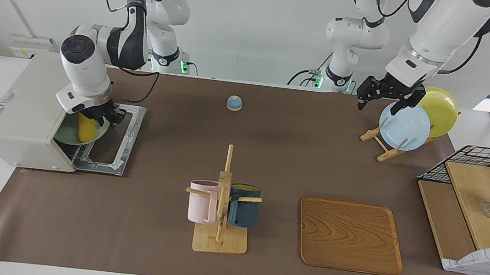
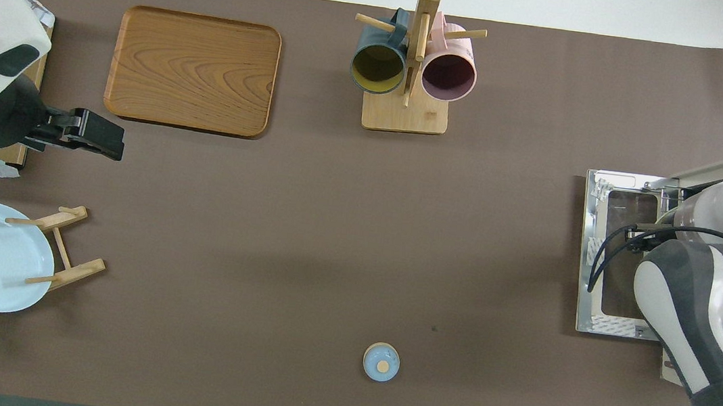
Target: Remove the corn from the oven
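The off-white oven (image 1: pixel 29 108) stands at the right arm's end of the table, its door (image 1: pixel 113 141) folded down flat. Just inside the opening, the yellow corn (image 1: pixel 85 131) lies on a green plate (image 1: pixel 65 134) on the wire rack. My right gripper (image 1: pixel 102 117) hangs over the corn's upper end and hides that end. In the overhead view the right arm covers the corn, and only the oven's edge (image 2: pixel 711 178) and its door (image 2: pixel 614 259) show. My left gripper (image 1: pixel 377 107) waits open high above the table between the plate rack and the wooden tray, holding nothing; the overhead view also shows the left gripper (image 2: pixel 103 136).
A mug rack (image 1: pixel 223 199) with a pink and a dark blue mug stands mid-table, a wooden tray (image 1: pixel 350 235) beside it. A blue plate (image 1: pixel 404 125) and a yellow plate (image 1: pixel 439 111) sit in a rack. A small blue bell (image 1: pixel 234 103) and a wire shelf (image 1: pixel 473 196) also stand here.
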Controlling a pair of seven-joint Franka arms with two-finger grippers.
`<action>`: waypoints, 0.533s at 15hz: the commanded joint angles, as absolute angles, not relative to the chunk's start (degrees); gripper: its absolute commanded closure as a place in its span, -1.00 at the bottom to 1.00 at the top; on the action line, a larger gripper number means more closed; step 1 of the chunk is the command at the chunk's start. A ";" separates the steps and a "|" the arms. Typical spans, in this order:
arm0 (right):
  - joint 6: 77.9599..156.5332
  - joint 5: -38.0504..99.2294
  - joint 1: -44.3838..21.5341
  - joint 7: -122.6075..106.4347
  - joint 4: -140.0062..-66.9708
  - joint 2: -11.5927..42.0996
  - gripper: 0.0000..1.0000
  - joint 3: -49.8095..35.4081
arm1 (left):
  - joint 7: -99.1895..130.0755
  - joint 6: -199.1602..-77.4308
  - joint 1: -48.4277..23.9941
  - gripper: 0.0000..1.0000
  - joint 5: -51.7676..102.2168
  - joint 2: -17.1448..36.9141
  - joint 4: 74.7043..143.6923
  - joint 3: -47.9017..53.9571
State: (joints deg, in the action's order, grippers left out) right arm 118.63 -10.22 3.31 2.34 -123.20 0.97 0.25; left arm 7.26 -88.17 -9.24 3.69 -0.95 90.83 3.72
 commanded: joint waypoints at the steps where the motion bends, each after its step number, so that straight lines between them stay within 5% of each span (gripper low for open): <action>1: 122.16 -11.16 4.92 1.41 -126.38 -0.97 0.29 -0.35 | 7.38 -89.39 -9.40 -1.00 2.90 -2.81 93.25 3.43; 8: 123.75 -11.16 6.15 1.49 -129.20 -1.84 0.45 -0.35 | 7.29 -89.65 -9.49 -1.00 1.76 -2.81 93.25 3.51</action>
State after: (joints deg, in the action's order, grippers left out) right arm 122.23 -10.23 4.84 2.34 -126.57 0.27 0.27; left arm 7.26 -88.17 -9.24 2.98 -0.95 90.88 3.67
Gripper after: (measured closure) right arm 0.709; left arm 0.000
